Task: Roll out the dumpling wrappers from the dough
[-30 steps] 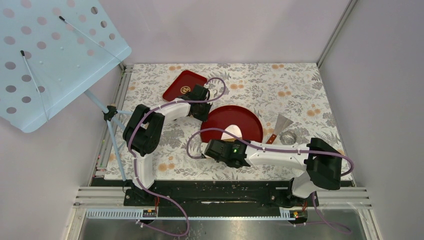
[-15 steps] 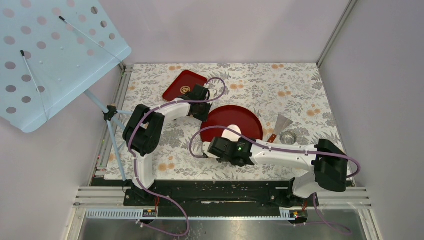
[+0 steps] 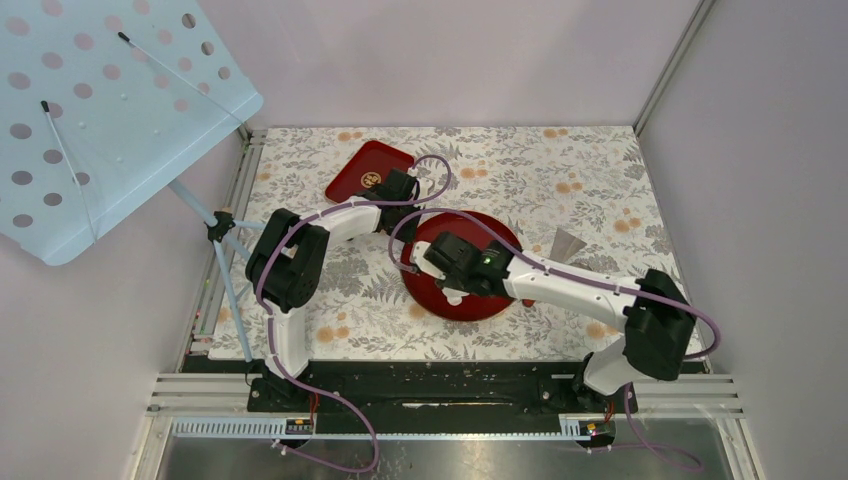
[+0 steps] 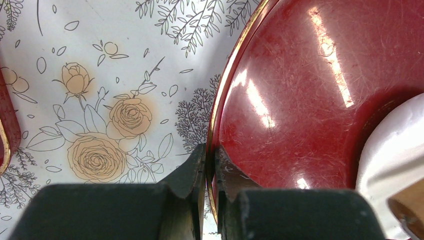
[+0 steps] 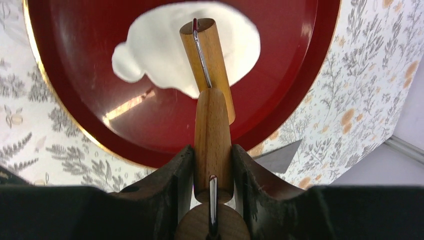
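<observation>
A white, irregular sheet of dough (image 5: 165, 50) lies in the round red plate (image 3: 500, 235) (image 5: 65, 100). In the top view my right arm hides most of it. No separate dumpling wrappers show in any view. My right gripper (image 5: 212, 150) (image 3: 437, 255) is shut on the handle of a wooden rolling pin (image 5: 212, 125), whose far wooden piece hangs over the dough. The left gripper (image 4: 210, 150) (image 3: 405, 232) is shut on the gold-edged rim of the red plate (image 4: 300, 100) at its left side.
A square red tray (image 3: 368, 170) lies at the back left, behind the left gripper. A metal scraper (image 3: 570, 243) (image 5: 277, 157) rests on the flowered tablecloth to the right of the plate. Metal rails run along the table's left and near edges.
My right arm has swung with the rolling pin from the plate's near side to over the plate, now covering the dough in the top view. The left arm and plate have stayed put.
</observation>
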Controlling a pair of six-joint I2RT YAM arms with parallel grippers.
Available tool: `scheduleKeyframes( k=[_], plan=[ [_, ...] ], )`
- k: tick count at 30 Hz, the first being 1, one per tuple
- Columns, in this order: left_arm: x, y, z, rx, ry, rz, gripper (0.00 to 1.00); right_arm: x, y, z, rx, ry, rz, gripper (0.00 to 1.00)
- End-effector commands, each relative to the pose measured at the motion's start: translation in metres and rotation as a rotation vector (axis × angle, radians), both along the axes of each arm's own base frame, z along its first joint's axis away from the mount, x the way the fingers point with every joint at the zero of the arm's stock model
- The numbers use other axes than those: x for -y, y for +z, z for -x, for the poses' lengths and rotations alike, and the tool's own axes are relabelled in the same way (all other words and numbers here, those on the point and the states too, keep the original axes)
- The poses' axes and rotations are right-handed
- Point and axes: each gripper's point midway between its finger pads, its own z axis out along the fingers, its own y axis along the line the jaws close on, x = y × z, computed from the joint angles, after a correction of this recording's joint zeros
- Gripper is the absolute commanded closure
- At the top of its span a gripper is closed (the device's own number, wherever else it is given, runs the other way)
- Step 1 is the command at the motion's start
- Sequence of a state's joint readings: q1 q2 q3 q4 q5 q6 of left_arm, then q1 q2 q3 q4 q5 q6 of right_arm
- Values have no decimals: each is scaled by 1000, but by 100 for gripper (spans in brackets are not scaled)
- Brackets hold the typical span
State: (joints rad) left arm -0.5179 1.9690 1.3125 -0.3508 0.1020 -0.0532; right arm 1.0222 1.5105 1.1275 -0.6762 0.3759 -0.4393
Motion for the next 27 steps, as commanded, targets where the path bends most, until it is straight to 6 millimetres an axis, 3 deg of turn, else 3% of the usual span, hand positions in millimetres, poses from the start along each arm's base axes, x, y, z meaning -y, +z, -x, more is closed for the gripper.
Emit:
scheduleKeyframes(
  k=[1, 8, 11, 12, 14, 21, 24, 27],
  plan=[
    [-13, -15, 7, -42, -5, -62, 100, -24, 5, -26, 80, -45, -53, 100],
    [-13, -14, 7, -44, -7, -56, 100, -31, -29, -18, -11, -36, -15, 100],
    [-14, -13, 7, -44, -5, -51, 100, -25, -43, 8, -131, 3, 9, 100],
    [-14, -13, 6, -46, -3, -47, 100, -22, -50, 35, -216, 49, 22, 100],
    [-14, -14, 7, -48, -4, -47, 100, -18, -55, 55, -271, 84, 37, 100],
    [-14, -14, 7, -47, -4, -47, 100, -4, -68, 98, -420, 141, 103, 100],
    [-14, -14, 7, -48, -3, -45, 100, -7, -61, 90, -366, 134, 86, 100],
    [-14, -14, 6, -48, -2, -46, 100, -16, -29, 38, -92, 66, 38, 100]
  ],
)
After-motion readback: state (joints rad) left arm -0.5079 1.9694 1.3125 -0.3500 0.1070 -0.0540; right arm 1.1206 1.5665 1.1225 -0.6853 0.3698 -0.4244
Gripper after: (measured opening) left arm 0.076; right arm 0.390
